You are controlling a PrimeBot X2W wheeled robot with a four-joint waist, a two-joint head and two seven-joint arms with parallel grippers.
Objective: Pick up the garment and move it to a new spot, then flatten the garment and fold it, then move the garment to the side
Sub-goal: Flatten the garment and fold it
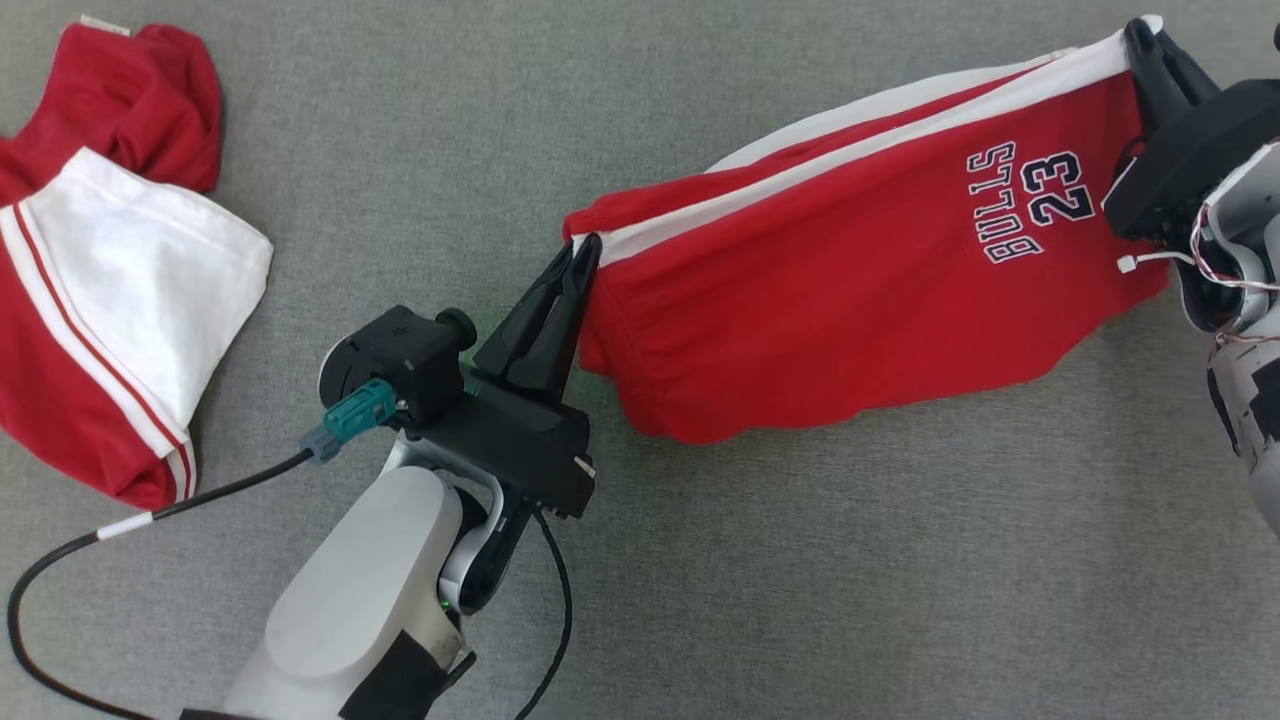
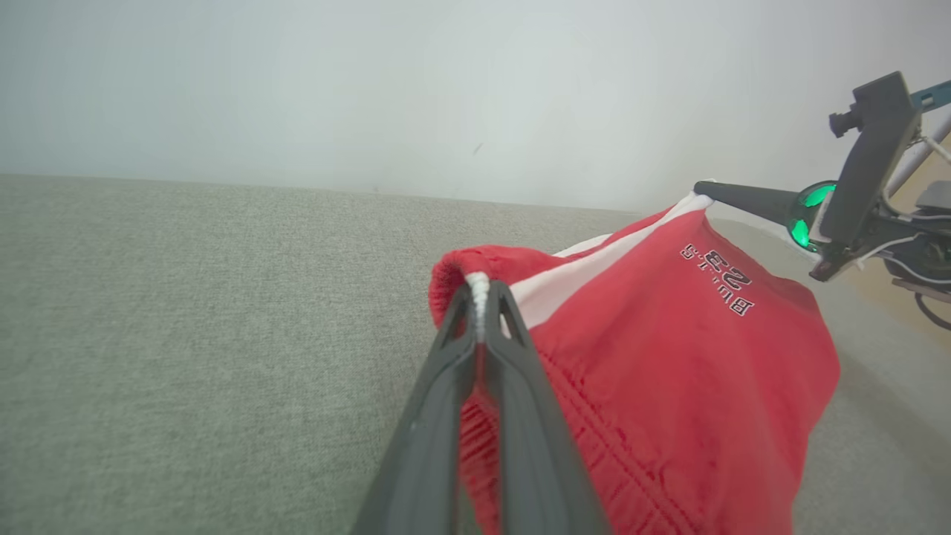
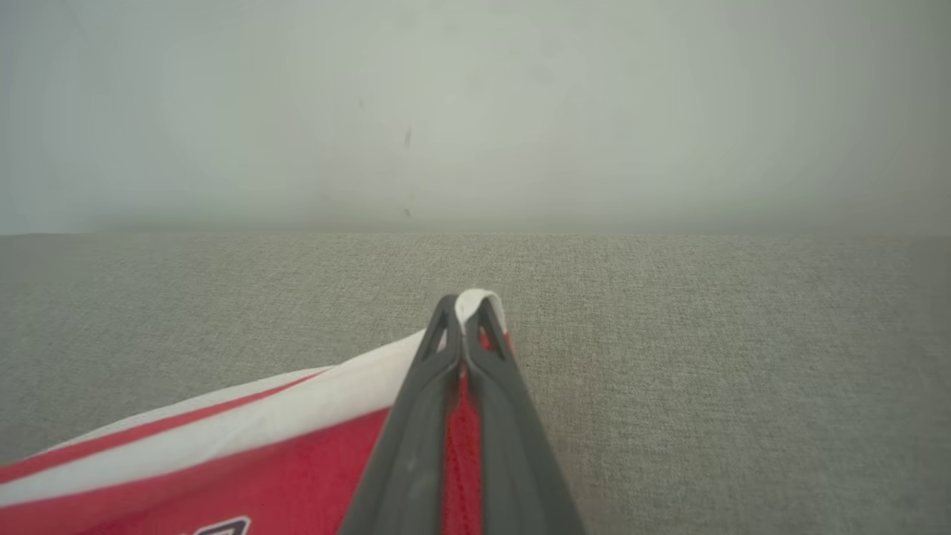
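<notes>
Red shorts (image 1: 850, 270) stretched between grippers: left gripper (image 1: 583, 255) pinches the waistband end, right gripper (image 1: 1140, 35) pinches the far white-striped corner.

We see the left arm's pale-grey forearm shell (image 1: 350, 610), black angular wrist housing (image 1: 520, 440), teal plug (image 1: 350, 418) on a black white-banded cable (image 1: 128, 526), and long dark tapering fingers (image 1: 540, 320); the right arm's black wrist housing (image 1: 1190, 140) trails twisted red-and-white wires (image 1: 1245, 281).

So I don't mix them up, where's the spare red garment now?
The spare garment lies crumpled at the head view's far left on the grey cloth, well clear of the left fingers holding the shorts.
</notes>
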